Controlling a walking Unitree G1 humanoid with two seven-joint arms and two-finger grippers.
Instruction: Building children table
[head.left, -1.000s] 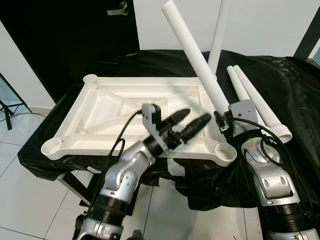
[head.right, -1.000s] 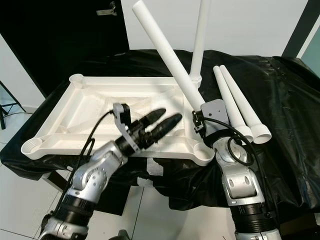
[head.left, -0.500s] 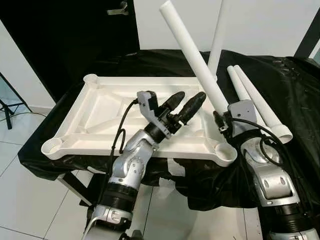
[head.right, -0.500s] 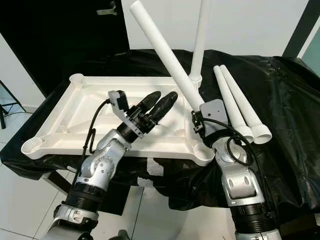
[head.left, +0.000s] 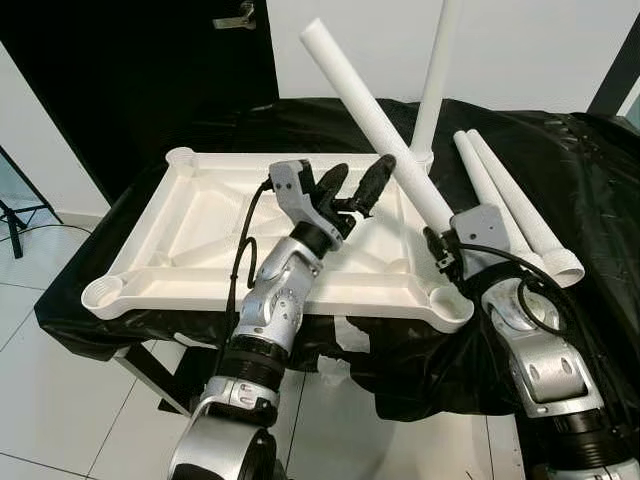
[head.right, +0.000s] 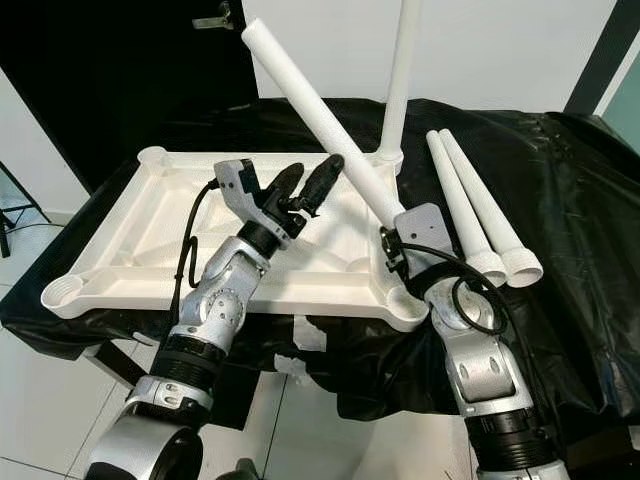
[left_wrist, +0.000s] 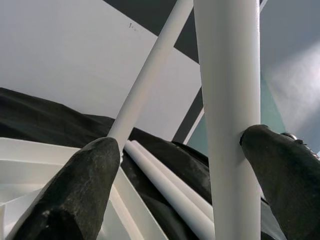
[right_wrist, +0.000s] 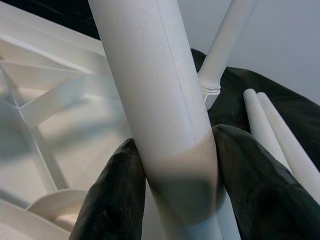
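Head eyes look down; wrists close on leg (right_wrist: 165, 125).

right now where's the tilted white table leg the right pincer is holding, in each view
Left eye view: tilted table leg, slanting up-left from right pincer.
Right eye view: same slant.
Left wrist view: thick near tube.
Right wrist view: between the fingers.
Shared landmark: upright leg standing in the tabletop's far right corner.

Upright leg (head.left: 437, 70) at 12 o'clock cut by top edge. Held leg (head.right: 330, 125) lower end hidden behind right claw (head.right: 402, 235) housing. Desk (head.left: 560, 170) surface hidden under black cover, right side cut off.
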